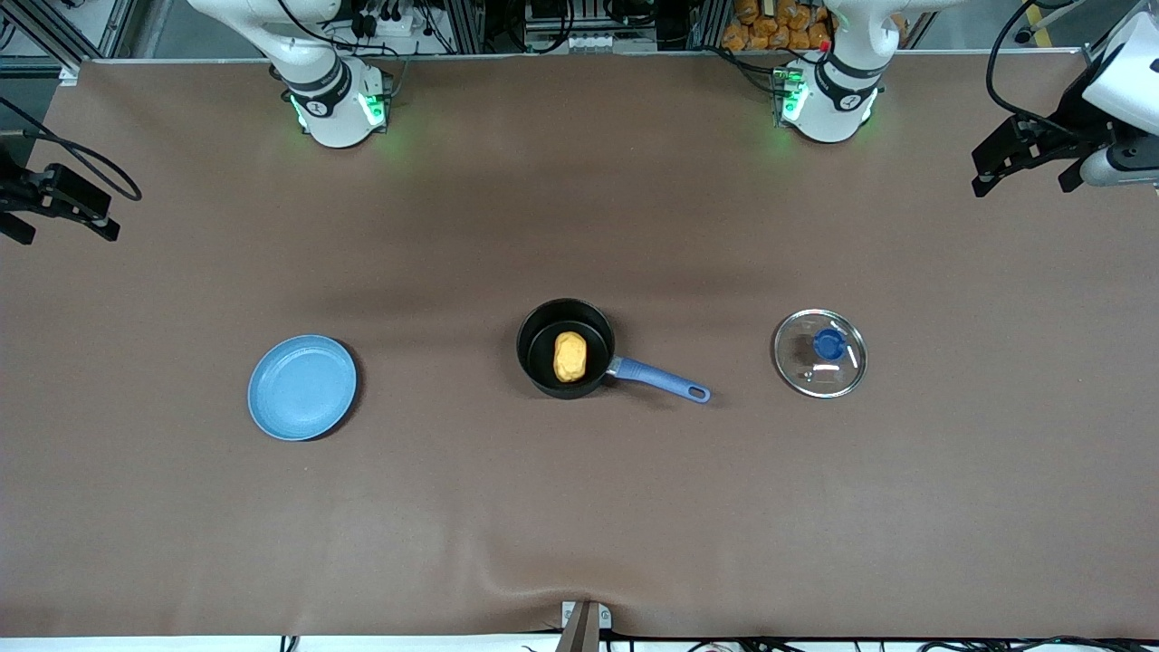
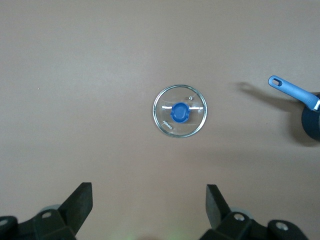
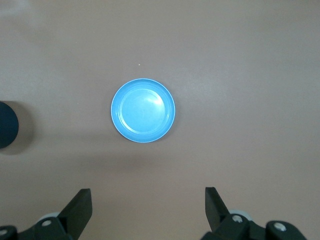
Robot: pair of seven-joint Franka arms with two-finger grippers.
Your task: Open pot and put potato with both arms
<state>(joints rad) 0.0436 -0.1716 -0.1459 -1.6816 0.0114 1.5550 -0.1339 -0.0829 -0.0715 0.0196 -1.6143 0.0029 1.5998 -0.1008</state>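
The black pot (image 1: 541,341) with its blue handle (image 1: 659,379) stands open at the table's middle. The yellow-orange potato (image 1: 569,356) lies inside it. The glass lid (image 1: 819,353) with a blue knob lies flat on the table beside the pot, toward the left arm's end; it also shows in the left wrist view (image 2: 180,111). My left gripper (image 2: 149,192) is open and empty, high over the table at the left arm's end (image 1: 1023,181). My right gripper (image 3: 148,196) is open and empty, high over the right arm's end (image 1: 59,226).
A flat light-blue plate (image 1: 301,387) lies toward the right arm's end, level with the pot; it also shows in the right wrist view (image 3: 143,110). The brown mat (image 1: 579,507) covers the table. Both arm bases stand along the table's edge farthest from the front camera.
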